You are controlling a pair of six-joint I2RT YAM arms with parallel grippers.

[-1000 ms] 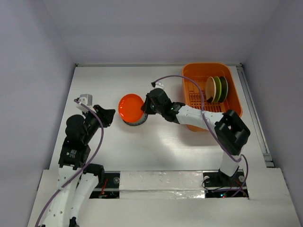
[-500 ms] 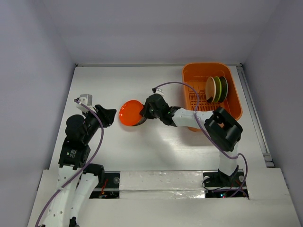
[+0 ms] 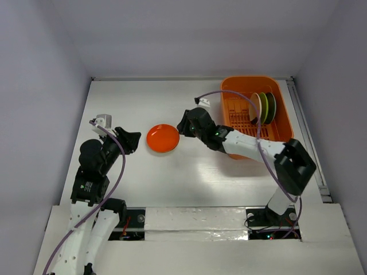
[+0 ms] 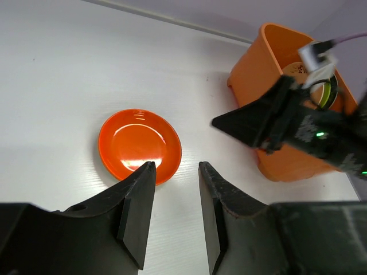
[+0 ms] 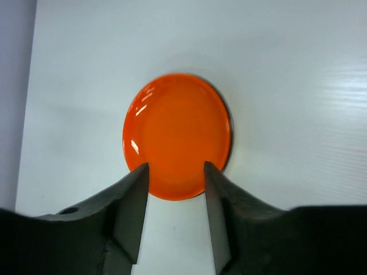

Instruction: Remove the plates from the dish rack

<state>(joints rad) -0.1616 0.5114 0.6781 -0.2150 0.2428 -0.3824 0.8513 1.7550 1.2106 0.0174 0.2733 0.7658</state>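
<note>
An orange plate (image 3: 162,138) lies flat on the white table, also in the left wrist view (image 4: 139,145) and the right wrist view (image 5: 176,136). My right gripper (image 3: 182,127) is open and empty just right of it, raised off the plate (image 5: 175,167). The orange dish rack (image 3: 280,114) stands at the back right and holds several plates (image 3: 263,107) on edge: cream, black, yellow and green-rimmed. It shows in the left wrist view (image 4: 258,69) too. My left gripper (image 3: 131,140) is open and empty left of the orange plate (image 4: 175,167).
The table's back edge meets a grey wall (image 3: 189,40). The right arm's purple cable (image 3: 238,97) loops over the rack. A metal rail (image 3: 307,134) runs along the table's right side.
The right gripper has let go of the orange plate, which now lies flat on the table, and has drawn back to the right. The left arm has not moved.
</note>
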